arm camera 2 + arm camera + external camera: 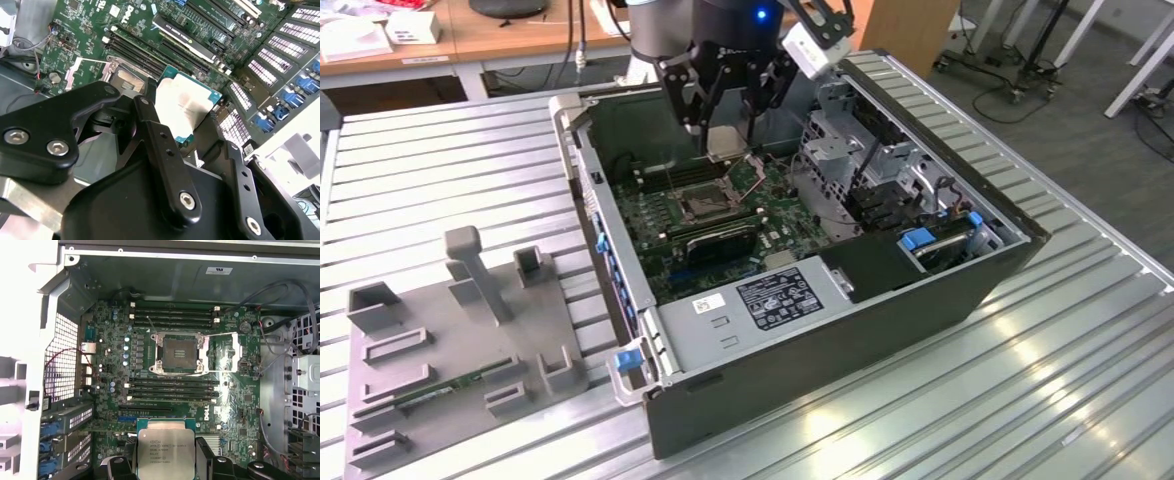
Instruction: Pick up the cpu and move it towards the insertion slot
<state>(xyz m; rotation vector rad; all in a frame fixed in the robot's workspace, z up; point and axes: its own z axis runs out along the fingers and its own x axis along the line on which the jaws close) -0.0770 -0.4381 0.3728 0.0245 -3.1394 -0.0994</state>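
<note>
Now the open computer case lies on the slatted table, motherboard inside. The gripper clenches the cpu above the board, apart from the insertion slot, whose frame stands open between the black memory slots.

insertion slot open above, memory slots flanking

Fine print on the cpu can partly be made out.
</note>
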